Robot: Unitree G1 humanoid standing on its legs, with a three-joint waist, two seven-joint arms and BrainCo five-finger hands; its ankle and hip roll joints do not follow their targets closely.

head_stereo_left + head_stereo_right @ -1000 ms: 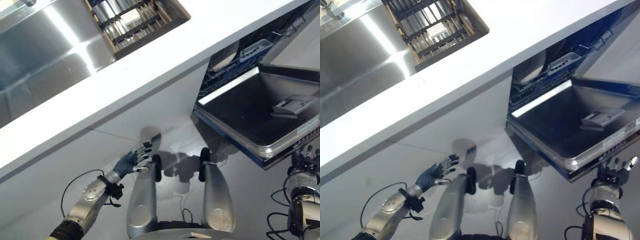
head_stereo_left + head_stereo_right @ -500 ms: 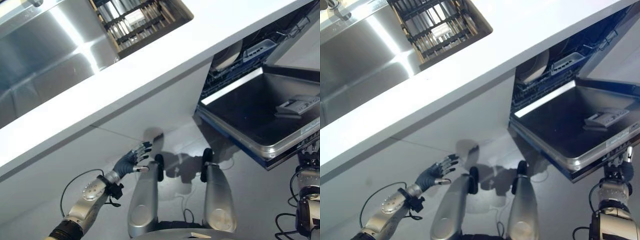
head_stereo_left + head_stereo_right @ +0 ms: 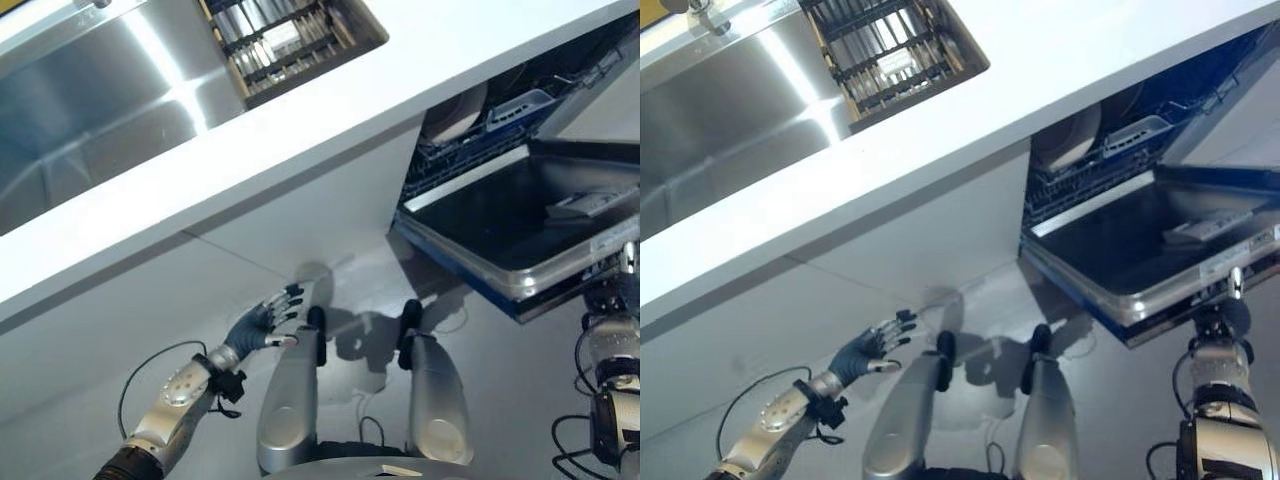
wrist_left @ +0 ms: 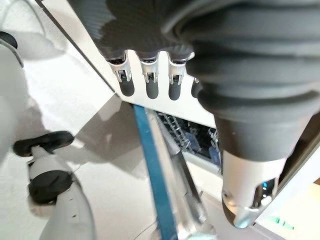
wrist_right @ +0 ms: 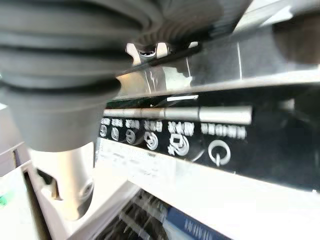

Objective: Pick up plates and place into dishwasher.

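A white plate stands in the dishwasher's lower rack, under the white counter. The dishwasher door hangs partly open, tilted up. My right hand is under the door's front edge, its fingers straight against it; the right wrist view shows the door's control strip close to the thumb. My left hand is open low in front of the white cabinet face, holding nothing; in the left wrist view its fingers are straight.
A steel sink is set in the white counter, with a dark wire dish rack at its right end. The door sticks out into the space on my right. Grey floor lies below.
The dishwasher door has tilted upward toward shut, and my right hand has risen with it under its front edge. The left hand has hardly moved.
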